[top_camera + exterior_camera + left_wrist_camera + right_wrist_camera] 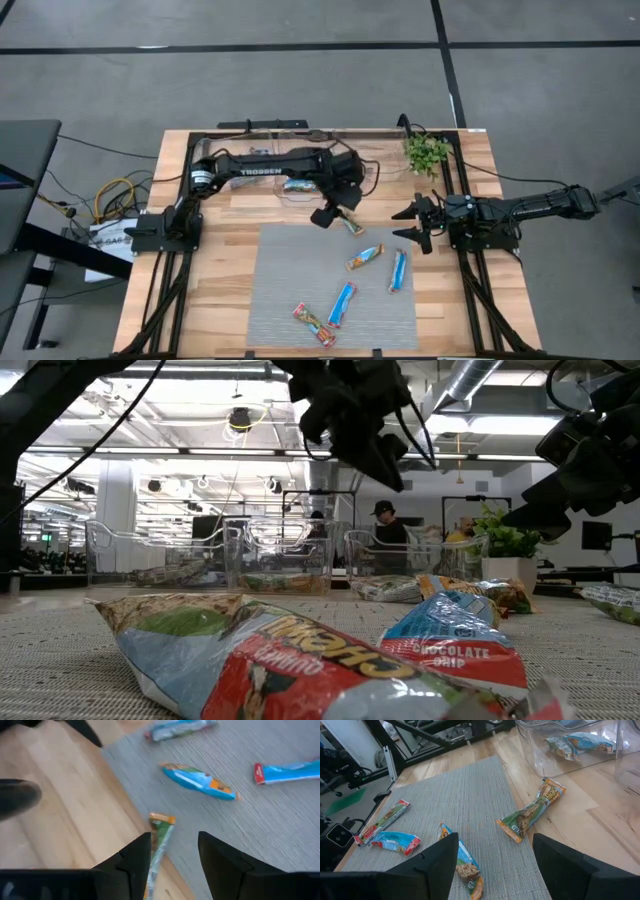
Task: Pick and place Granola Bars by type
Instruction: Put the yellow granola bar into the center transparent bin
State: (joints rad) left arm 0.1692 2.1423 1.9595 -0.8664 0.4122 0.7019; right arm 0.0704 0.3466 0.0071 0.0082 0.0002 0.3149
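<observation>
Left wrist view shows the left gripper (174,851) spread above a green granola bar (159,841) lying across the mat (260,825) edge, so the fingers are best lowered astride it and closed squarely.

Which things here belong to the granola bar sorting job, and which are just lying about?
Job:
green bar at the mat's edge, under the left gripper
orange-blue bar
two blue bars
red bar
clear bins, some with bars inside
right gripper, open, waiting

Lying about:
plant
mat
cables
</observation>
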